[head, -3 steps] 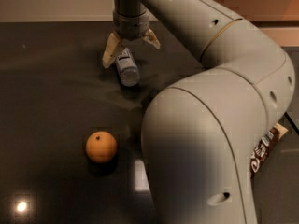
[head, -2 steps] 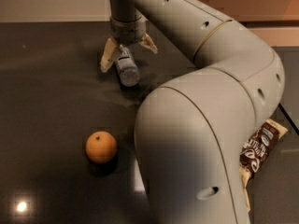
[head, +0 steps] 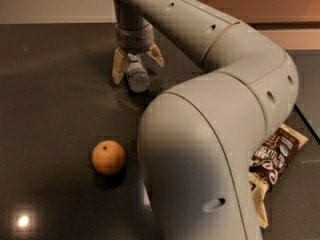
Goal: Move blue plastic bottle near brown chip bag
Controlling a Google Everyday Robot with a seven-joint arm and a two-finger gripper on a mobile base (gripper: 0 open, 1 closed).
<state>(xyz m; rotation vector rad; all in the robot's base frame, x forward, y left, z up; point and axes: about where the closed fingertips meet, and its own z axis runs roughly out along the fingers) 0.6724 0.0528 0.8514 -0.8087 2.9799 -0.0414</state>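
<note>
Closest to the viewer, the robot's thick grey arm (head: 200,159) fills the lower middle and right of the scene. Its large rounded elbow bends up and back toward the far side of a dark, glossy counter (head: 50,99). A small bright spot of reflected light (head: 22,220) shows on the counter near the lower left corner. Just left of the elbow an orange (head: 108,157) sits alone on the counter, round and matte, with a small dark dimple on top. To the right, at about the same depth, the brown chip bag (head: 276,156) lies flat on the counter. It is dark brown with cream edges and pale curling lettering too small to read, and its left part is hidden behind the arm. Farther back, the arm's upper section, dotted with small dark holes, sweeps from the right edge across to the upper left and turns down into a ringed wrist. Below the wrist, the hand (head: 136,66) is lowered to the counter directly over the blue plastic bottle (head: 137,80). The bottle looks greyish-blue here and seems to lie on its side, one end pointing toward the viewer, though the dim light makes this uncertain. It sits inside the hand's reach, but the hand, still wide open, is not yet grasping it, and whether it has begun to close cannot be told. The bottle is in the upper left-centre of the scene, beyond the orange and well apart from the bag, with the elbow between them. Behind the counter runs a pale wall (head: 50,4).
</note>
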